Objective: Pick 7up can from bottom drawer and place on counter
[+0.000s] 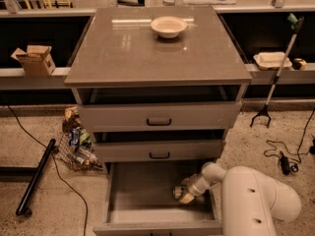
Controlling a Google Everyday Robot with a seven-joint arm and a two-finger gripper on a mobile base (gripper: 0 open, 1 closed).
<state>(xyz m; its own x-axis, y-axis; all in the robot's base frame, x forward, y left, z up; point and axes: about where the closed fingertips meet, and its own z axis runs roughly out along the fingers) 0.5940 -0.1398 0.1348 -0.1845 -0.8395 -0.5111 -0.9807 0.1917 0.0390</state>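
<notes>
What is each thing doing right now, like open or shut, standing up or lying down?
bottom drawer: pulled open.
top drawer and middle drawer: partly pulled open.
7up can: inside the bottom drawer, near its right wall.
end effector: down in the bottom drawer, at the can.
bowl: upright on the counter, looks empty.
cardboard box: flaps open.

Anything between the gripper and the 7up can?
Nothing visible: in the camera view the gripper is right at the 7up can, inside the bottom drawer.
</notes>
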